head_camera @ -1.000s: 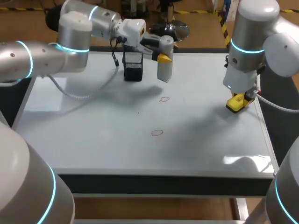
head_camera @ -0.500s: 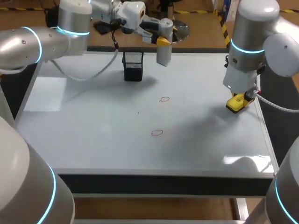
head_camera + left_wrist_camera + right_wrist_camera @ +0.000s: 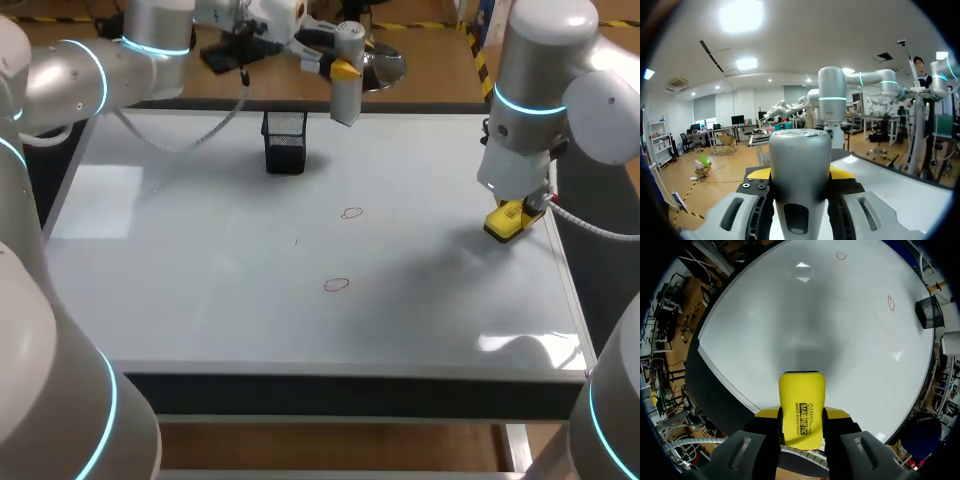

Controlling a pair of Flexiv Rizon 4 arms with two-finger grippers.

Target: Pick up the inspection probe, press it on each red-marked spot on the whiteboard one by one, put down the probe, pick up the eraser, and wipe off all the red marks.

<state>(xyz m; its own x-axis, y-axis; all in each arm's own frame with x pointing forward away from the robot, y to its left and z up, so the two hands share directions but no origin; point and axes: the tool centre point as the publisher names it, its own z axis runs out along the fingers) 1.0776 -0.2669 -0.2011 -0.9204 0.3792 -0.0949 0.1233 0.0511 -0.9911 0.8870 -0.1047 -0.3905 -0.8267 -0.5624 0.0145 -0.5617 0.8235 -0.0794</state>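
Over the last sec the L arm has carried the probe up and back, from just beside the black mesh holder to above the whiteboard's far edge. The L gripper is clamped on the probe. The R arm hasn't moved. The R gripper sits low near the board's right edge w/ its fingers closed on the yellow eraser.

Both red marks are unwiped and well apart from the probe. So pressing looks not in hand right now, and wiping is yet to come.

The L wrist view shows the grip better: the probe stands upright between the yellow tips, touched from both sides. It shows no marks, though.

The R wrist view shows the eraser held between both fingers, w/ the marks far ahead. A pale shape near the holder there is prob. the probe, but it's too cut off to be sure.
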